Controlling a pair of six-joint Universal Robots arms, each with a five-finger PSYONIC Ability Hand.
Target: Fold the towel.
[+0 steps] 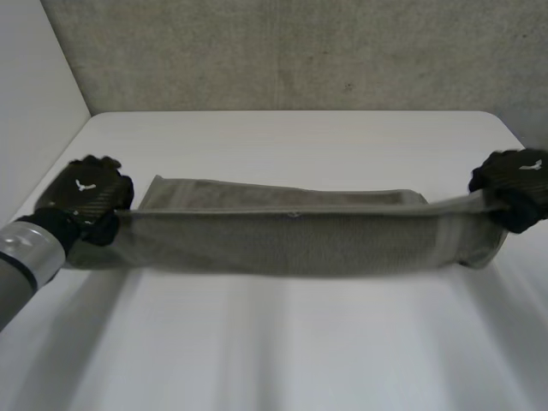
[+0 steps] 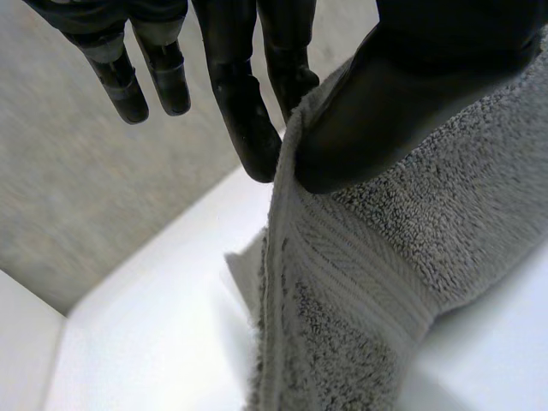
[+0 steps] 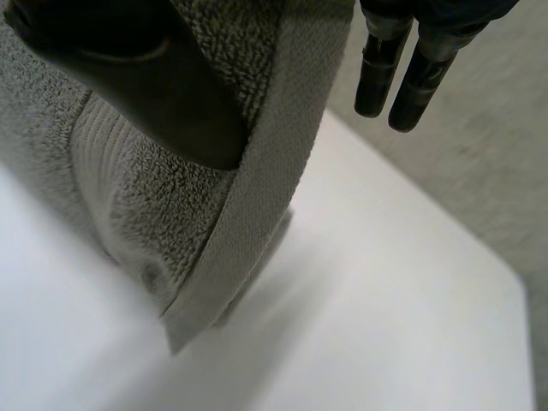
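Between left hand [image 1: 86, 197] and right hand [image 1: 514, 184] stretches the towel [image 1: 291, 240] — each pinching one end.

The white table [image 1: 282, 342] has a smooth, plain top, and its far right corner is rounded. Behind its far edge stands a grey wall [image 1: 300, 51] with a rough, speckled surface, a little like concrete, with a few small dark spots on it. At the left side of the table a plain white panel [image 1: 34, 86] stands upright and meets the grey wall in a corner. In both wrist views the table's edge lies close to the grey wall.
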